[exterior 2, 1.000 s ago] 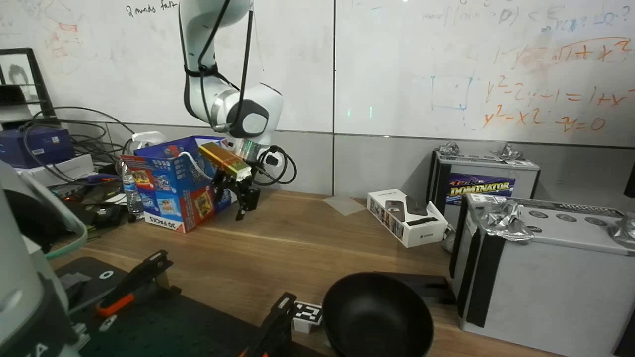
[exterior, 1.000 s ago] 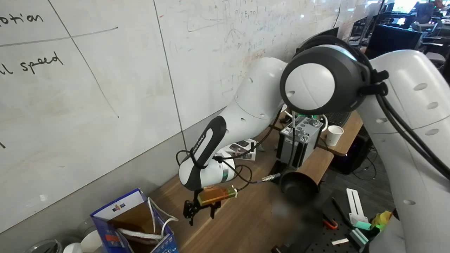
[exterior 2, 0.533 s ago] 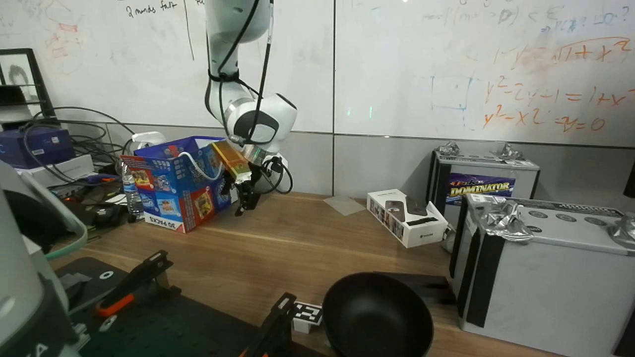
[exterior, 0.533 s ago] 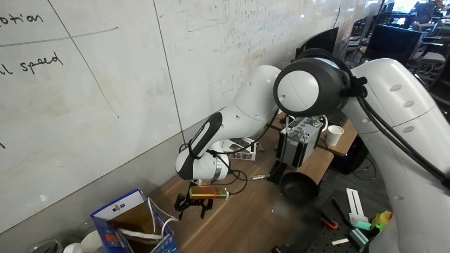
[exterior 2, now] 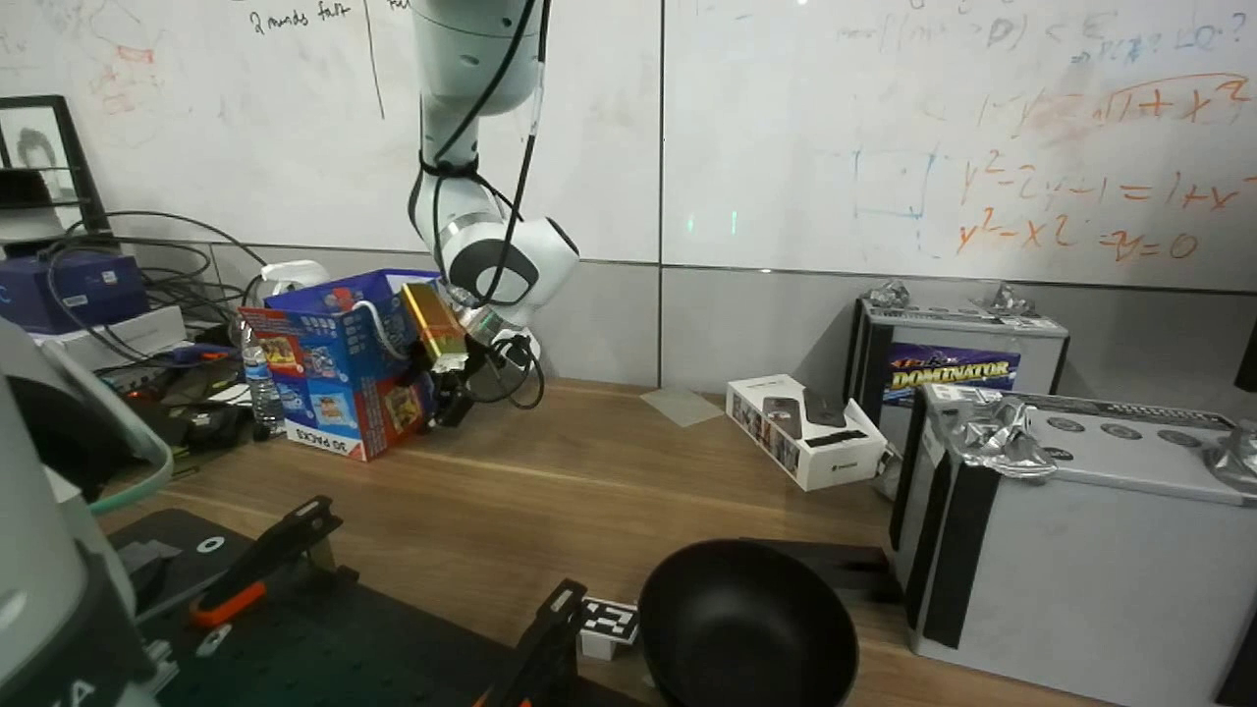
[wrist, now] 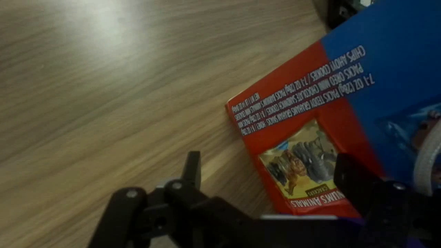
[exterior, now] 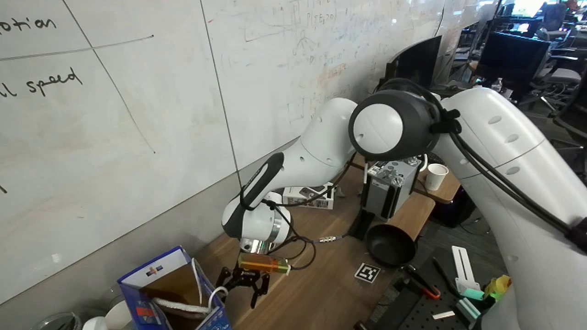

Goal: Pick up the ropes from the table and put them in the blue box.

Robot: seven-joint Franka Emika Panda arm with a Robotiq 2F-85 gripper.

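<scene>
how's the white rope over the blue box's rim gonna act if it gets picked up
The white rope is likely floppy, since it bends in a loose loop over the rim of the blue box. It looks slim, so probably light. Lifting the outside loop might also drag the length inside the box, if they're joined.
</scene>
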